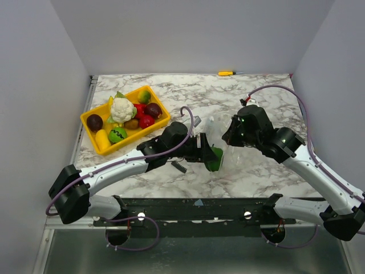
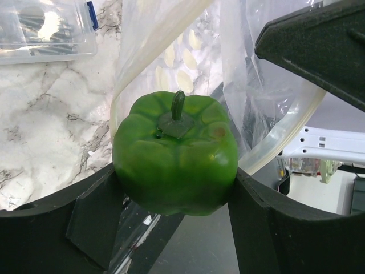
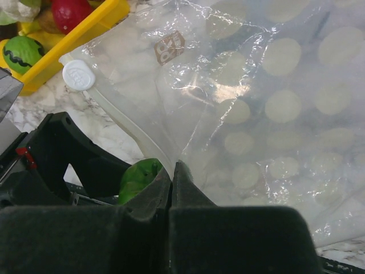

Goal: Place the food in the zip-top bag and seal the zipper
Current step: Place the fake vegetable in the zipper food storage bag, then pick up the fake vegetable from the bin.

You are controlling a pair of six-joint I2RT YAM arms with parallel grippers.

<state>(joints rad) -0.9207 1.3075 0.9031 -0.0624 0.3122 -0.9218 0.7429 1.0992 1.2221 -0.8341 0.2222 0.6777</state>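
one green pepper [image 2: 175, 157] gripped by left gripper [image 2: 174, 188] at zip-top bag [image 3: 256, 114] mouth, not inside; right gripper [image 3: 173, 177] pinches bag rim; other food [image 1: 121, 109] waits in tray [image 1: 137, 136]; zipper [image 3: 125, 124] unsealed.

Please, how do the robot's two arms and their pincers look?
The left arm and right arm have white links with black joints. A thin purple cable loops along each. The left pincer and right pincer are matt black, with broad fingers.
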